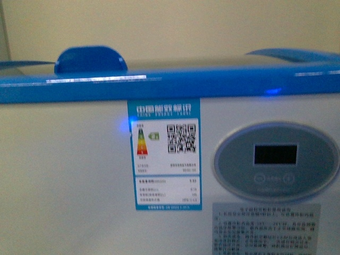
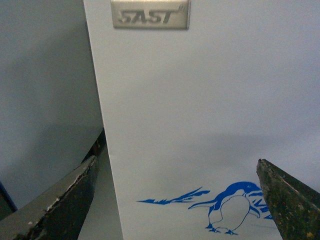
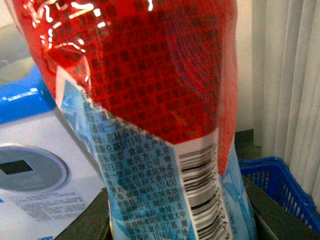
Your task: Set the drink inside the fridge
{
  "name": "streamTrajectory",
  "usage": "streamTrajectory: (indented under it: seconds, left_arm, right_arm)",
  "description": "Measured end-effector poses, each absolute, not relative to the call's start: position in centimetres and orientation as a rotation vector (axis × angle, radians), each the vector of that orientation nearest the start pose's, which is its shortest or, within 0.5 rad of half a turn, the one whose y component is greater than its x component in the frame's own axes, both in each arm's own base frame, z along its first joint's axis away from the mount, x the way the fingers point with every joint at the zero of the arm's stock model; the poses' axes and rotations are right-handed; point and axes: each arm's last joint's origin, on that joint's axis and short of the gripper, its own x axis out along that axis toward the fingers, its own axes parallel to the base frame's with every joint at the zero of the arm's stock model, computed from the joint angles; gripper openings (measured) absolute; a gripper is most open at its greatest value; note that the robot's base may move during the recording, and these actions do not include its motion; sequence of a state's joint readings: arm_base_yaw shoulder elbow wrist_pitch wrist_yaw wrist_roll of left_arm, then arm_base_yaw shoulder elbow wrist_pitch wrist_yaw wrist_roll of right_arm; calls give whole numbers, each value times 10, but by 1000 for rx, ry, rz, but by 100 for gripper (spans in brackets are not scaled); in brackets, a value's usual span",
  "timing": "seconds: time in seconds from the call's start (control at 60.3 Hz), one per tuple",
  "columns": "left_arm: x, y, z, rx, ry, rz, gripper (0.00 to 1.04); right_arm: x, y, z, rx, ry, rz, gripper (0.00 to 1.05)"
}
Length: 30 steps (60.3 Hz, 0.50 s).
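fridge (image 1: 69, 175) front wall blocking ahead, blue basket (image 3: 285, 187) nearby

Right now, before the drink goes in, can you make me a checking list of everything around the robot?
Surface: no table seen; the fridge white front fills the front view, with its blue top rim and handle above.
Job's things: drink, a red-and-blue labelled bottle, in the right tool.
Clutter: blue basket under the curtain.
Tools: left tool open, empty, facing the penguin decal; right tool shut on the drink.
Cables: nothing seen.
Surroundings: pale wall, white curtain.
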<state>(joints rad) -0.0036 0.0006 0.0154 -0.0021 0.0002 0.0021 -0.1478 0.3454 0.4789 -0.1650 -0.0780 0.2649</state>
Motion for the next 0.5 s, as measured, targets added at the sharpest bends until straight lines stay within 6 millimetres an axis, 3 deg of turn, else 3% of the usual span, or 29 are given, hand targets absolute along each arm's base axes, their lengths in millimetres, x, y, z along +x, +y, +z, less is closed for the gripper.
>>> streamTrajectory:
  seconds: [0.498]
  left_arm:
    - [97, 0, 169, 2, -13, -3, 97]
  right_arm:
    - [102, -13, 282, 268, 22, -73, 45]
